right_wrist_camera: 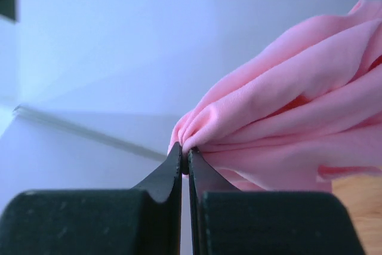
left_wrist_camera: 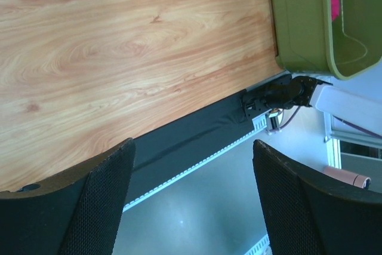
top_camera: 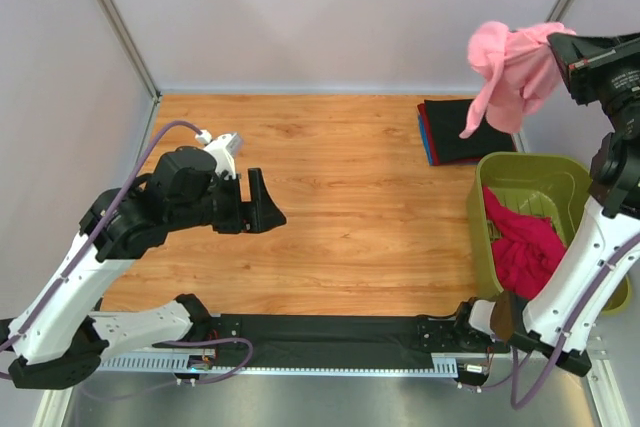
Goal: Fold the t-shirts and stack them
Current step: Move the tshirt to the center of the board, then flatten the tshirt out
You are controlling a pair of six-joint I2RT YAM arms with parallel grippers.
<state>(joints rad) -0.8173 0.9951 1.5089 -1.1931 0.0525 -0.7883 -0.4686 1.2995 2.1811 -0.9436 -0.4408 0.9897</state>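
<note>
Currently got the soft light-pink cloth t-shirt [top_camera: 515, 72] pinched in the tight-shut right gripper [right_wrist_camera: 185, 162], dangling high up by the olive-green plastic tub [top_camera: 530, 157], well apart from the wide-spread left gripper [top_camera: 262, 202].

One light pink t-shirt [top_camera: 515, 67], one magenta t-shirt [top_camera: 525, 247] and one olive-green tub [top_camera: 545, 182]. One folded stack [top_camera: 462, 132] at upper right shows three layers: black, red, blue.
</note>
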